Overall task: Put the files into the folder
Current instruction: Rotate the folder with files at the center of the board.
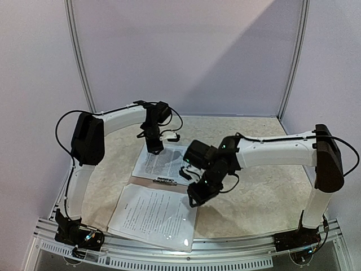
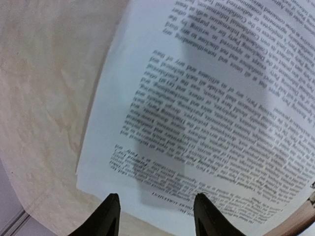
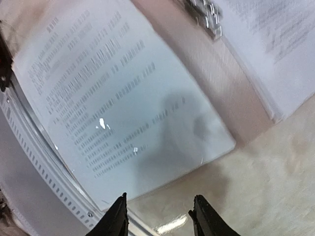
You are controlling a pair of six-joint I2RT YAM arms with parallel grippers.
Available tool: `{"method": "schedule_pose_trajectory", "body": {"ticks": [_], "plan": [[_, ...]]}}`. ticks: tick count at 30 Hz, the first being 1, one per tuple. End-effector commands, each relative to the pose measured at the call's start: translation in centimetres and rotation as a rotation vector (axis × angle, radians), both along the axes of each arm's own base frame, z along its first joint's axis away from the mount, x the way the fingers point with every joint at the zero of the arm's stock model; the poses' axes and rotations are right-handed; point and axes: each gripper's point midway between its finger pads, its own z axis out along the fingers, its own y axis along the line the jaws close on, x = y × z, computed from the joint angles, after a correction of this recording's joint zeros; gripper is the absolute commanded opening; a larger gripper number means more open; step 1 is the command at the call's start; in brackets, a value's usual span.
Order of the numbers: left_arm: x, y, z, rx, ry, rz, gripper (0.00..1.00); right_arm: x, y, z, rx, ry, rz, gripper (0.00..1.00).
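Two files of white printed sheets lie on the table. The far file (image 1: 159, 162) and the near file (image 1: 153, 214) lie on either side of a small silver clip (image 1: 164, 180). The tan folder (image 3: 224, 88) shows as a strip between them in the right wrist view, with the clip (image 3: 204, 14) on it. My left gripper (image 1: 155, 148) is open and empty above the far file's (image 2: 206, 98) far edge. My right gripper (image 1: 197, 195) is open and empty over the near file's (image 3: 123, 98) right edge. Its fingertips (image 3: 120, 206) frame bare table.
The table top (image 1: 254, 192) is beige and marbled, with white walls at the back and sides. A perforated metal rail (image 1: 169, 257) runs along the near edge, close under the near file. The rail also shows in the right wrist view (image 3: 44, 167).
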Motion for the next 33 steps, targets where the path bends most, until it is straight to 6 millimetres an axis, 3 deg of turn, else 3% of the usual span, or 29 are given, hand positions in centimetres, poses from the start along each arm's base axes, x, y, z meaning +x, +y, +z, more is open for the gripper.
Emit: {"method": "schedule_pose_trajectory", "body": {"ticks": [1,2,4,5,8,11,13,17,22,28,33], "plan": [[0.5,4.1,8.5,-0.11,-0.076,0.129,0.56,5.0,1.9,1.8,-0.09,-0.254,0.212,0.48],[-0.2,5.1,9.3,-0.128,-0.064,0.16,0.57,6.3,2.7,1.0,-0.124,-0.299,0.259,0.51],[-2.5,7.4,10.0,-0.146,-0.019,0.21,0.6,8.6,5.7,1.8,-0.094,-0.396,0.335,0.57],[-3.9,8.6,10.0,-0.145,0.01,0.23,0.6,9.3,7.1,1.2,-0.087,-0.424,0.381,0.61],[-9.2,12.1,8.7,-0.111,0.09,0.25,0.61,11.0,11.1,1.5,-0.005,-0.501,0.461,0.72],[-14.4,16.0,6.7,-0.042,0.134,0.277,0.62,12.5,13.4,-0.4,0.001,-0.55,0.496,0.79],[-16.5,17.6,5.7,-0.025,0.159,0.313,0.62,13.3,14.3,-1.9,-0.005,-0.572,0.52,0.8],[-19.1,18.3,4.7,-0.041,0.2,0.355,0.62,13.8,14.5,-5.3,-0.051,-0.571,0.542,0.78],[-19.9,17.5,5.2,-0.103,0.214,0.366,0.62,15.0,13.1,-7.3,-0.118,-0.573,0.473,0.72],[-20.2,16.7,6.1,-0.147,0.234,0.359,0.62,17.6,12.0,-8.4,-0.107,-0.537,0.332,0.5],[-20.2,16.8,6.7,-0.141,0.223,0.35,0.62,20.1,9.7,-9.5,-0.168,-0.539,0.206,0.35]]}}
